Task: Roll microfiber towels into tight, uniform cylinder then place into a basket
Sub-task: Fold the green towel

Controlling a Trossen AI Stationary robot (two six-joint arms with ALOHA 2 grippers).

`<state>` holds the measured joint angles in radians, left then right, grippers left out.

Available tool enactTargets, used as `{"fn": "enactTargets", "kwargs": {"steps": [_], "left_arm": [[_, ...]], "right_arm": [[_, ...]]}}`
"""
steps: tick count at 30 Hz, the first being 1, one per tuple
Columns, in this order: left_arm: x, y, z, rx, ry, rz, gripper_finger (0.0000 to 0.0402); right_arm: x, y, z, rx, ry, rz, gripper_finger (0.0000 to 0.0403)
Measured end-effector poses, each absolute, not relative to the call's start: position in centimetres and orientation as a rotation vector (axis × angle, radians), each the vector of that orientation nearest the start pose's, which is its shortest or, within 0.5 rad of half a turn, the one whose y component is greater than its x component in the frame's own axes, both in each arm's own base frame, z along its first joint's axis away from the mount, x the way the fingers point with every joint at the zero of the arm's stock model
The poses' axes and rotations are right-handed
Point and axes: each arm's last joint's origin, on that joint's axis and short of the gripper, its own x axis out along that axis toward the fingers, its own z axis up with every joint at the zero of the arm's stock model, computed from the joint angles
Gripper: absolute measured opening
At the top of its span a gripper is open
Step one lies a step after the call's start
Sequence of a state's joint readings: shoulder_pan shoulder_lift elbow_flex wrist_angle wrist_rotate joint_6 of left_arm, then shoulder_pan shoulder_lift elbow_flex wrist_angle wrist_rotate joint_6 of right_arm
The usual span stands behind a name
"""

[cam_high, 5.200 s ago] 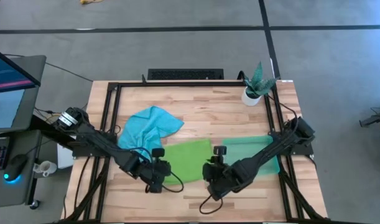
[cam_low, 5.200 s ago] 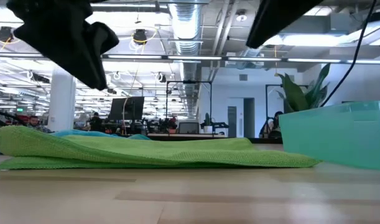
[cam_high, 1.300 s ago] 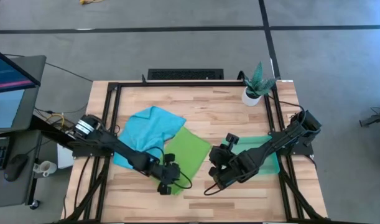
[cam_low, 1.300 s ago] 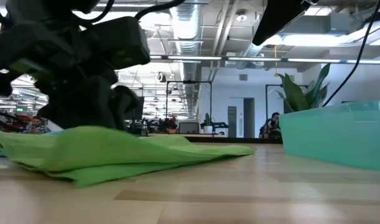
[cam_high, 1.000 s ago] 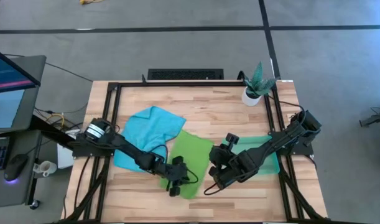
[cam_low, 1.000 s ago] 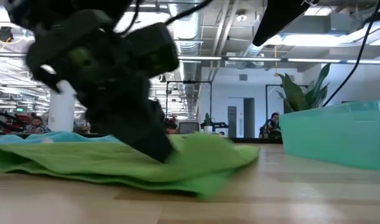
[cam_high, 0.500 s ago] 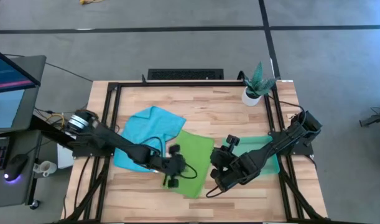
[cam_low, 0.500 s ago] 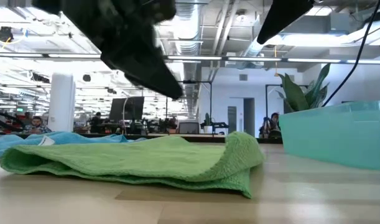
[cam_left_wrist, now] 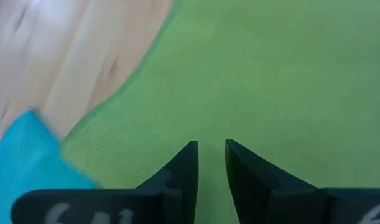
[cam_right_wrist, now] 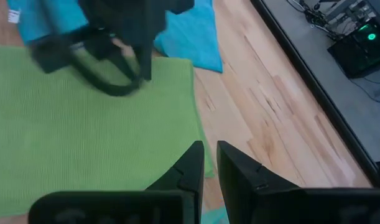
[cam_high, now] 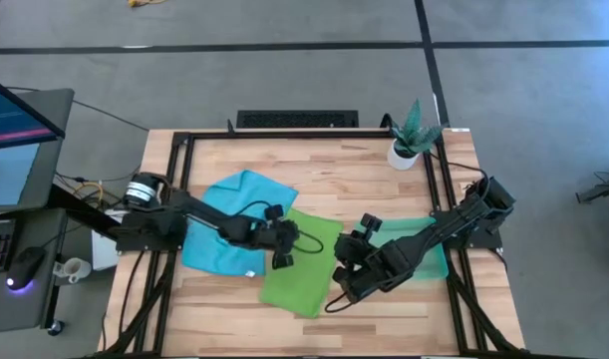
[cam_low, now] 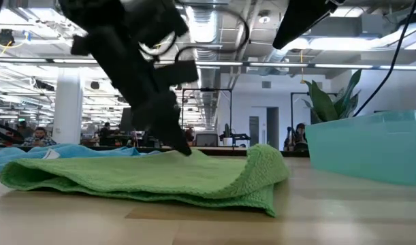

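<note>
No text, label, brand, number or sign can be read in any view. A small white tag sits on the turquoise towel (cam_high: pixel 246 272), but whatever is printed on it is too small to make out, and the monitor (cam_high: pixel 15 112) beside the surface shows only blurred lines.

Left gripper (cam_high: pixel 281 245) (cam_high: pixel 341 282) low, right one higher, both seemingly narrow-gapped

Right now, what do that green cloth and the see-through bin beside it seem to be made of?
The green cloth looks like soft microfiber or terry: fine looped texture, limp fold at its edge. The bin looks like translucent green plastic: smooth, slightly glossy, stiff walls.
</note>
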<state>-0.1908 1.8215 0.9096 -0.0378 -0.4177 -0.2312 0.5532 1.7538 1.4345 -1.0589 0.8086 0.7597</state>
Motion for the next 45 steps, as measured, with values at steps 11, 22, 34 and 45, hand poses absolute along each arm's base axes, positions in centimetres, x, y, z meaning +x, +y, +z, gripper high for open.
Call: {"fn": "enactTargets", "kwargs": {"steps": [11,22,34,45], "left_arm": [[32.1,-6.3,11.5,-0.236,0.987,0.428,0.0072],[32.4,-10.5,13.1,-0.098,0.949,0.386,0.0072],[35.4,-11.9,16.2,0.118,0.891,0.128,0.0072],[37.7,-8.5,12.3,0.079,0.949,0.09,0.0072]], "right_arm": [[29.7,16.2,25.7,-0.14,0.874,-0.571,0.0067],[29.6,16.4,25.6,-0.079,0.909,-0.544,0.0067],[29.4,16.8,25.6,-0.124,0.92,-0.513,0.0067],[29.4,16.8,25.6,-0.123,0.92,-0.513,0.0067]]}}
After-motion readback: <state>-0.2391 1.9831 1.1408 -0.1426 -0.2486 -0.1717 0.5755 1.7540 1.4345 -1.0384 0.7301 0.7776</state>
